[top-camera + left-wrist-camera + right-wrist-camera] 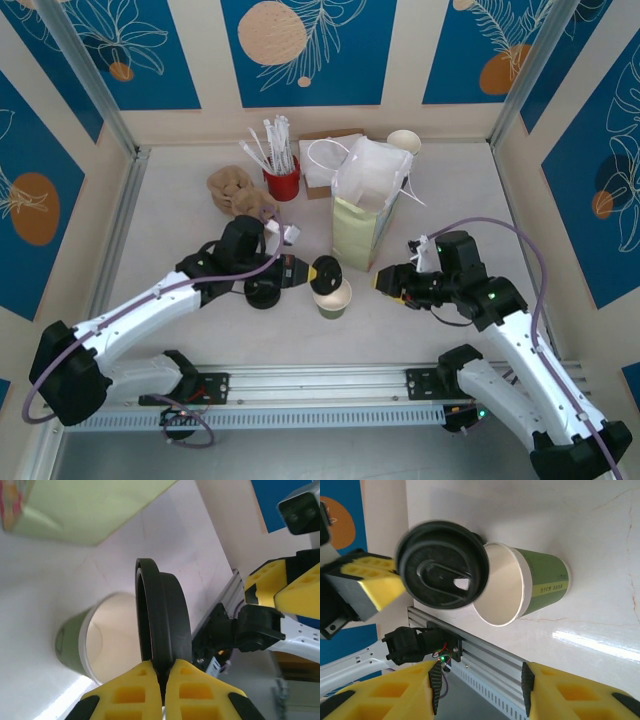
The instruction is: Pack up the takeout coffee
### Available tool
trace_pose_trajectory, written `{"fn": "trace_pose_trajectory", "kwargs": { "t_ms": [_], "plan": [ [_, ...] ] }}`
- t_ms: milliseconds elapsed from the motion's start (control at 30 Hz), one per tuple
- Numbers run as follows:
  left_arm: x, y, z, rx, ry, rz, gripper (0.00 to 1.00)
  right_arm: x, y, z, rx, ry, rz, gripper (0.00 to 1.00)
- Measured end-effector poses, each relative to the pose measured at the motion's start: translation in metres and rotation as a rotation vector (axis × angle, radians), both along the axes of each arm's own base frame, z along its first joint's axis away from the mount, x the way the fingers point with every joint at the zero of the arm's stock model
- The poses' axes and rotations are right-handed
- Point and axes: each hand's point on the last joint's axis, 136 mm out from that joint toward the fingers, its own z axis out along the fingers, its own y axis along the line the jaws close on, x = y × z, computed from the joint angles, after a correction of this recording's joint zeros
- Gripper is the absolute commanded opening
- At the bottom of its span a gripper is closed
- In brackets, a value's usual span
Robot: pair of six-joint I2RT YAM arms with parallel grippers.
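The takeout coffee cup, pale olive-green paper, stands upright at the table's middle front with its top uncovered. Its round black lid hangs on edge just above the cup's left rim, and my left gripper is shut on the lid's edge. In the left wrist view the lid rises from between the yellow fingers, with the cup behind it. My right gripper is open a little to the right of the cup, nothing between its fingers. From the right wrist I see the lid overlapping the cup.
A pale green paper bag with a white liner stands open just behind the cup. A second black lid disc lies under my left arm. Further back are a red holder of sticks, a brown crumpled heap and a white cup. A metal rail runs along the front edge.
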Motion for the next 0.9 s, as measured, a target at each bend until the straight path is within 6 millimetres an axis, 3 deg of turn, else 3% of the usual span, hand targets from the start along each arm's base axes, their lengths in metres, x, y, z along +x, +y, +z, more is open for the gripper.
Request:
{"fn": "trace_pose_trajectory", "kwargs": {
  "t_ms": [200, 633, 900],
  "plan": [
    [-0.005, -0.002, -0.007, -0.046, 0.112, 0.023, 0.06, 0.005, 0.004, 0.000, 0.022, -0.021, 0.001, 0.48],
    [-0.002, -0.012, -0.024, -0.080, 0.218, 0.026, 0.06, 0.010, 0.012, -0.028, 0.057, 0.043, -0.001, 0.49],
    [-0.002, -0.011, -0.030, -0.077, 0.237, 0.030, 0.19, 0.016, 0.020, -0.030, 0.069, 0.043, 0.016, 0.49]
  ]
}}
